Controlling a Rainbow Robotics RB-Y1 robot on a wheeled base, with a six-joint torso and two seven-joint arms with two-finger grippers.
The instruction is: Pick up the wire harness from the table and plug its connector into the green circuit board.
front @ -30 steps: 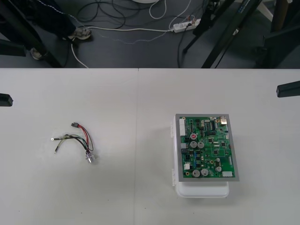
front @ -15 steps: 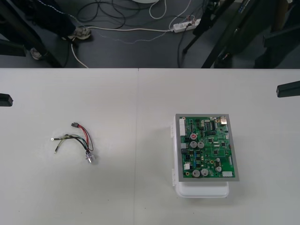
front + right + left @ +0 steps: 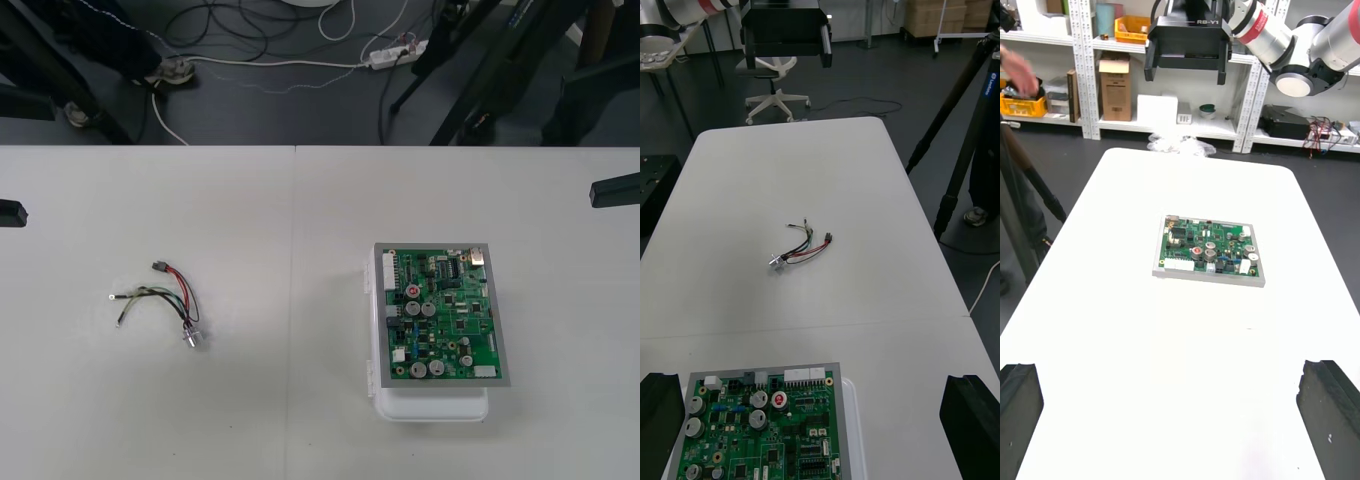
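We saw the left gripper (image 3: 10,213) and right gripper (image 3: 615,190) wide open at opposite sides of the table (image 3: 300,420); the harness (image 3: 178,292) lay well apart from the circuit board (image 3: 442,318).

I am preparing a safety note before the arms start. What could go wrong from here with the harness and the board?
1. The wire harness lies flat with thin wires splayed apart; the open left claw, at the left edge of the table, may catch only one wire or push it away.
2. The green circuit board is crowded with round parts beside its white connectors; the small black plug may miss, or the claw may knock them.
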